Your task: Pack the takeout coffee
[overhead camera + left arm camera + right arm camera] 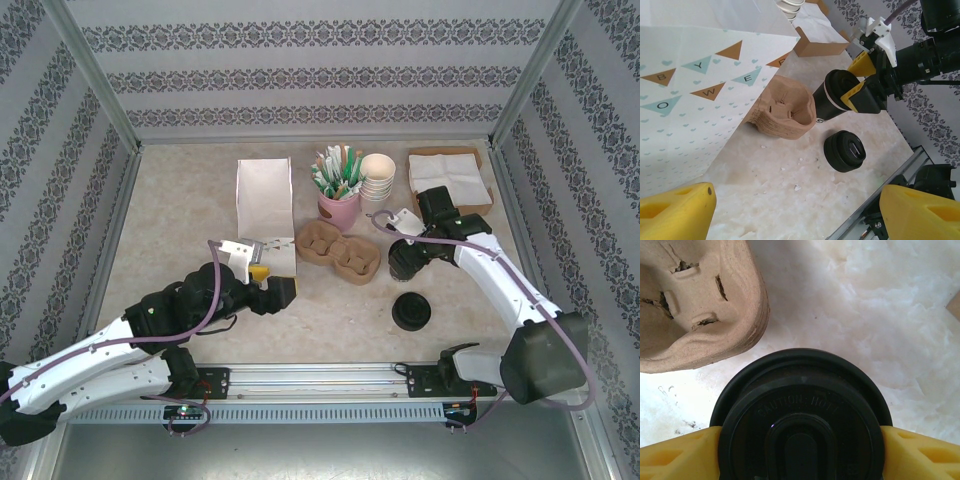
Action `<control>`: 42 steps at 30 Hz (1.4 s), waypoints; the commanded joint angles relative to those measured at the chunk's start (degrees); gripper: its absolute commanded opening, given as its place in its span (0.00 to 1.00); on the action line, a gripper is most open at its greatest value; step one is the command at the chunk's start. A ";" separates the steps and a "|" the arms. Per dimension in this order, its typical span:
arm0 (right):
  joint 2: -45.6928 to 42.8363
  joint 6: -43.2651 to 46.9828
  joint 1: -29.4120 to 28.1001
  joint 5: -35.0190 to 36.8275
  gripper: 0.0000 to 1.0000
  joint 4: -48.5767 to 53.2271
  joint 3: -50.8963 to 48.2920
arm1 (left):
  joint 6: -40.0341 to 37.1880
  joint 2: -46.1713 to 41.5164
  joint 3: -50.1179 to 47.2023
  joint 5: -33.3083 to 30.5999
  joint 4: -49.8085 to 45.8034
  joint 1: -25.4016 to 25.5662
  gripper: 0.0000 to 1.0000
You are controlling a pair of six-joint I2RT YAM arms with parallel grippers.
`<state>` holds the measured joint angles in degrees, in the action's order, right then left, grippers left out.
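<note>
Loading step: right gripper (859, 80) fingers clasp the tilted coffee cup (826, 109) at 3 o'clock of the cup carrier (787, 112), left gripper (797, 212) fingers wide; next, I judge, it must be righted over a pocket and lowered in.

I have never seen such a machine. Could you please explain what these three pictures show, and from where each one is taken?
These are two robot arms, each ending in a two-finger gripper. One picture looks down from above; the other two come from cameras on the wrists. On the table are a paper bag, a cardboard cup carrier, a loose black lid, stacked paper cups, a pink cup and napkins. The right gripper holds a lidded coffee cup beside the carrier. The left gripper is open and empty.
</note>
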<state>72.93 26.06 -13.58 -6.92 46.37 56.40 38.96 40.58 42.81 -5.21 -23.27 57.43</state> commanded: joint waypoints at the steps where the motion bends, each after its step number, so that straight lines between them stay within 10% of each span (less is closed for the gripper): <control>1: 0.44 0.43 0.95 0.79 0.79 -0.34 -0.73 | -1.44 0.03 1.91 -0.85 -1.93 0.84 0.86; 42: 1.23 -2.33 6.90 2.81 0.87 0.13 3.63 | -2.06 4.92 4.75 -1.58 -4.38 0.75 0.86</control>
<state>75.83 24.95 -7.55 -5.34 45.60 58.67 38.52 45.01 45.47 -6.26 -26.48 57.43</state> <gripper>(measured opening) 0.877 0.862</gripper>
